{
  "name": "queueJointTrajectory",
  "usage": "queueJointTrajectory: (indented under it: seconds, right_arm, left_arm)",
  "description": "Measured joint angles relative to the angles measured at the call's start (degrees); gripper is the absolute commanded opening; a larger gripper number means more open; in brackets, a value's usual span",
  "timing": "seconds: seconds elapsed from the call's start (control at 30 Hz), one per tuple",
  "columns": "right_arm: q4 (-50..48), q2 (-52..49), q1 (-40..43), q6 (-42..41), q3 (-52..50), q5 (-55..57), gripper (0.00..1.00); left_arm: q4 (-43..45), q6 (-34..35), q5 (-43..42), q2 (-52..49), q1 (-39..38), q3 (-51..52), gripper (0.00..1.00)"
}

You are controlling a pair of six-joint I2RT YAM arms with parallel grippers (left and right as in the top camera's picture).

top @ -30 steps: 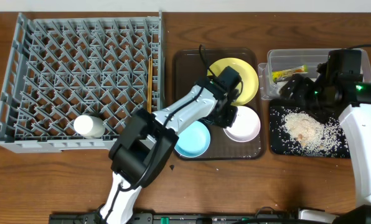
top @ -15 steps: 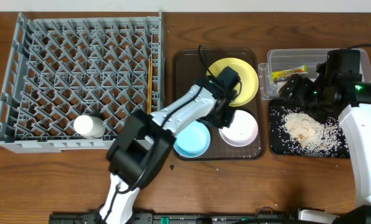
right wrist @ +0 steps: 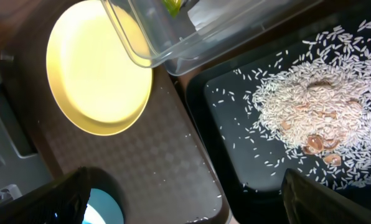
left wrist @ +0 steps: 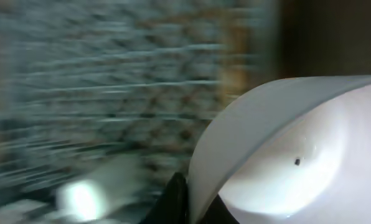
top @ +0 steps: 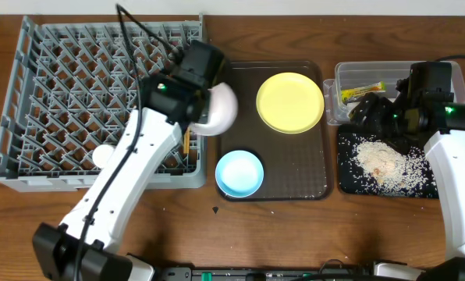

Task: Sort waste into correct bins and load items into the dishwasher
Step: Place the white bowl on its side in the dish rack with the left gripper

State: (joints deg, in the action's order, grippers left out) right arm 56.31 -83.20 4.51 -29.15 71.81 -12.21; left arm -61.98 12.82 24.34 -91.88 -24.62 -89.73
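While hovering at the edge of the dish rack (top: 61, 78) nearest the brown tray (top: 310, 183), carries the white bowl (top: 219, 108) in the left gripper (left wrist: 187, 202), pinched on the rim, with the bowl tipped up on edge over the gap between rack and tray. Shows both dark fingertips in the blurred wrist view, one on each side of the bowl's wall.

Looks light, rigid and glossy, so probably slick under the pads and apt to pivot about a rim pinch. Possibly brittle too, hence worth lowering gently between the pegs, not dropping. Calls for a deep bite over the wall at the upper rim, letting the weight hang below.

Counts the yellow plate (top: 290, 102) and light-blue bowl (top: 240, 172) as not yet loaded, both on the brown tray. Holds the right gripper (right wrist: 185, 205) above the black tray (top: 424, 187) of rice (top: 381, 160), beside the clear tub (top: 356, 76), fingers spread wide with nothing between them.
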Motion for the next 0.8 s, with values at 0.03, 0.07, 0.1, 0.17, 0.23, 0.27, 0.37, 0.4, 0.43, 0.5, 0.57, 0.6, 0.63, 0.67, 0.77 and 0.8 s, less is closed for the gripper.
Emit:
queueJointTrajectory:
  seconds: [0.03, 0.07, 0.1, 0.17, 0.23, 0.27, 0.37, 0.4, 0.43, 0.5, 0.57, 0.6, 0.63, 0.67, 0.77, 0.8]
  right_arm:
    - [0.0, 0.0, 0.0, 0.0, 0.0, 0.0, 0.95]
    - [-0.1, 0.0, 0.0, 0.0, 0.0, 0.0, 0.95]
    - [-0.1, 0.0, 0.0, 0.0, 0.0, 0.0, 0.96]
    - [-0.1, 0.0, 0.0, 0.0, 0.0, 0.0, 0.95]
    - [-0.2, 0.0, 0.0, 0.0, 0.0, 0.0, 0.95]
    - [-0.2, 0.0, 0.0, 0.0, 0.0, 0.0, 0.95]
    - [-0.2, 0.0, 0.0, 0.0, 0.0, 0.0, 0.95]
    - [-0.2, 0.0, 0.0, 0.0, 0.0, 0.0, 0.96]
    - [-0.2, 0.0, 0.0, 0.0, 0.0, 0.0, 0.95]
    - [-0.2, 0.0, 0.0, 0.0, 0.0, 0.0, 0.95]
    - [-0.2, 0.0, 0.0, 0.0, 0.0, 0.0, 0.95]
    - [-0.2, 0.0, 0.0, 0.0, 0.0, 0.0, 0.95]
    - [-0.2, 0.0, 0.0, 0.0, 0.0, 0.0, 0.95]
    - [-0.2, 0.0, 0.0, 0.0, 0.0, 0.0, 0.96]
    - [-0.2, 0.0, 0.0, 0.0, 0.0, 0.0, 0.95]
    - [-0.2, 0.0, 0.0, 0.0, 0.0, 0.0, 0.95]
  left_arm:
    - [-0.5, -0.3, 4.7, -0.1, 0.3, 0.0, 0.08]
    - [-0.7, -0.7, 9.4, -0.4, 0.6, 0.1, 0.08]
    - [-0.7, -1.0, 14.0, -0.7, 0.9, 0.3, 0.07]
    - [-0.7, -1.3, 22.4, -1.4, 1.6, 0.7, 0.07]
    - [-0.6, -1.6, 29.8, -2.6, 2.7, 1.2, 0.07]
    - [-0.6, -1.8, 32.5, -3.4, 3.3, 1.3, 0.08]
    - [-0.4, -2.3, 38.4, -6.5, 5.3, 1.4, 0.08]
    - [-0.4, -2.4, 39.7, -7.6, 5.9, 1.4, 0.07]
    - [-0.3, -2.3, 40.9, -8.6, 6.5, 1.5, 0.08]
    - [-0.3, -1.9, 43.5, -10.4, 7.6, 1.9, 0.08]
    - [-0.3, -0.9, 45.9, -12.2, 8.9, 2.1, 0.07]
    - [-0.3, -0.4, 46.7, -12.8, 9.3, 2.1, 0.08]
    - [-0.2, 0.5, 47.3, -13.5, 9.9, 2.1, 0.07]
    - [-0.2, 1.0, 47.8, -13.9, 10.3, 2.1, 0.07]
    - [0.0, 2.6, 48.9, -15.4, 11.5, 2.1, 0.07]
    - [0.4, 3.0, 49.2, -16.0, 11.9, 2.1, 0.07]
